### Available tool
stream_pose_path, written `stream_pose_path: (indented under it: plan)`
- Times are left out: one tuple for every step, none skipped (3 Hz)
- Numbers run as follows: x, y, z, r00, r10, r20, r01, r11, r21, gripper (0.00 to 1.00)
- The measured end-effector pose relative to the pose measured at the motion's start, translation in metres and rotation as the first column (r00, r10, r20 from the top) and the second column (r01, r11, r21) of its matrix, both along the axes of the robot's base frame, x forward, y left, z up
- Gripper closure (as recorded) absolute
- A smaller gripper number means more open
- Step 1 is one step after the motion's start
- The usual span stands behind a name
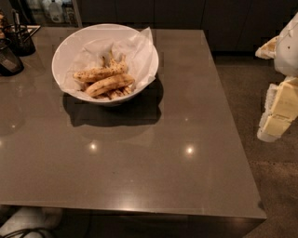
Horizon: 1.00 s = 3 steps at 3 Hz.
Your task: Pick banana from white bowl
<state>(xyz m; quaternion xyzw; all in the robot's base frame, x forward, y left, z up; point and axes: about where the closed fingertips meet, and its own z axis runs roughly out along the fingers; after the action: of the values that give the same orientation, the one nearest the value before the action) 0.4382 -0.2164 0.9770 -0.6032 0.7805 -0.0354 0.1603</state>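
Observation:
The white bowl [70,44] stands on the table's far left part and is lined with crumpled white paper [135,51]. Several bananas lie in it. The smoother yellow-tan banana [109,84] lies at the front, and a heavily brown-speckled banana [98,73] lies just behind it. My gripper [278,111], white with pale yellow pads, hangs at the right edge of the view. It is beyond the table's right side, over the floor and far from the bowl. Nothing shows in it.
Two small dark containers [18,39] [8,58] stand at the table's far left. Bottles [56,9] stand behind the table. The grey-brown table [153,158] ends at the right, with dark floor [260,83] beyond. Cables [23,230] lie at the bottom left.

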Motion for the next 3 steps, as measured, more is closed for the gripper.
stream_pose_path:
  plan:
    - [0.0, 0.0, 0.0, 1.0, 0.0, 0.0, 0.0, 1.0, 0.0, 0.0]
    - [0.012, 0.01, 0.001, 0.9999, 0.006, -0.01, -0.006, 0.999, -0.047, 0.0]
    - [0.036, 0.035, 0.002, 0.997, 0.064, -0.044, -0.067, 0.995, -0.069, 0.0]
